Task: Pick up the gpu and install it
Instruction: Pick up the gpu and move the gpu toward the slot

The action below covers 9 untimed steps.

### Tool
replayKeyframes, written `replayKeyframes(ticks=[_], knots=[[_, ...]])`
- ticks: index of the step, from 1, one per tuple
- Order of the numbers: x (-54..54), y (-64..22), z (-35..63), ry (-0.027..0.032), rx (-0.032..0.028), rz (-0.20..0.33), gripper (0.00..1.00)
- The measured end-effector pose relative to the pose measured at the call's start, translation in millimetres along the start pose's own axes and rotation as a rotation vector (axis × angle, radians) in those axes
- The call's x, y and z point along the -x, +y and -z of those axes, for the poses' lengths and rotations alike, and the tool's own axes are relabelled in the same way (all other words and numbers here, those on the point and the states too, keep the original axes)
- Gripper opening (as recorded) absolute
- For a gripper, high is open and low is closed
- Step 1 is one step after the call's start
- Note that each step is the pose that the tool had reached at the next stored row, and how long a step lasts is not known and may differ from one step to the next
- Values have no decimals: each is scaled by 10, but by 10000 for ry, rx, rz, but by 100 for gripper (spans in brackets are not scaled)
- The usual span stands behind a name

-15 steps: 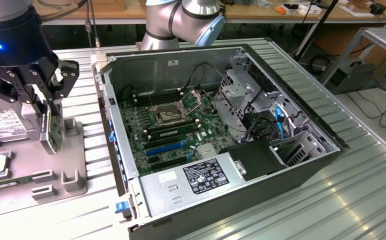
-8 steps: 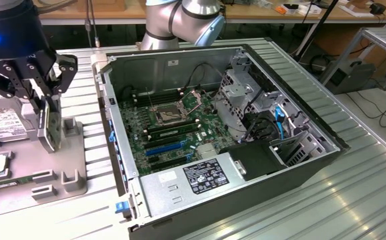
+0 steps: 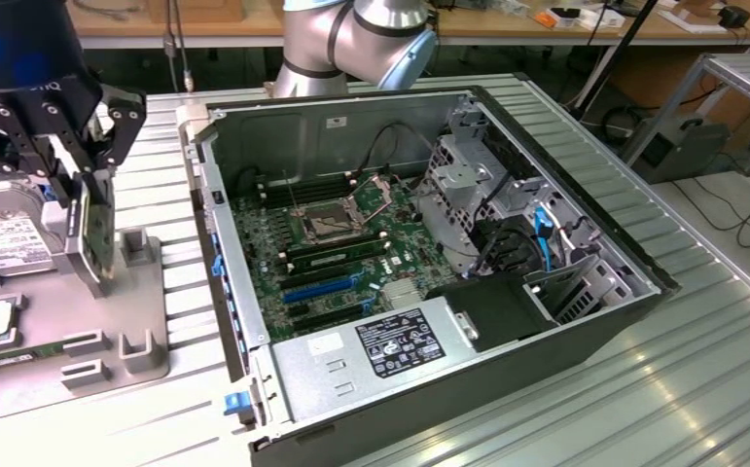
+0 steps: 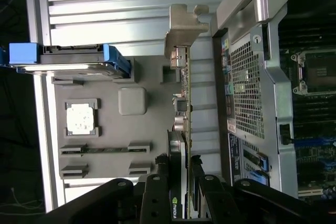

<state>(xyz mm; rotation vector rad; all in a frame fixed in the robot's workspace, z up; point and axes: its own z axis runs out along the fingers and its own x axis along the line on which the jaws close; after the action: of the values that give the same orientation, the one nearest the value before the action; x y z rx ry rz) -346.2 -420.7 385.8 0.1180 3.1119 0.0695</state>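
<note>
- The gripper [image 3: 83, 209] is clamped on the gpu [image 3: 94, 255], holding the card on edge, with its silver bracket at the end farthest from the gripper
- The gpu is outside the computer case [image 3: 336, 122], over the grey tray [image 3: 141, 321] just beside the case; I cannot tell whether it is clear of its holder
- By my reading the grasp is done, while carrying and seating remain: the blue slots [image 3: 329, 287] on the motherboard [image 3: 323, 243] inside the case stand empty
- The tray beside the case also holds 1 hard drive [image 4: 68, 59], 1 processor chip [image 4: 80, 118] and 1 memory stick [image 4: 102, 150]
- The case lies open on the counter [image 3: 686, 370], with a power supply [image 3: 375, 350] inside
</note>
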Motion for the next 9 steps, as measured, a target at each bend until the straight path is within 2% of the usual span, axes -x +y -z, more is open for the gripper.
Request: replayKeyframes(ticks=[9], knots=[[5, 10, 213, 9, 0, -1, 27]])
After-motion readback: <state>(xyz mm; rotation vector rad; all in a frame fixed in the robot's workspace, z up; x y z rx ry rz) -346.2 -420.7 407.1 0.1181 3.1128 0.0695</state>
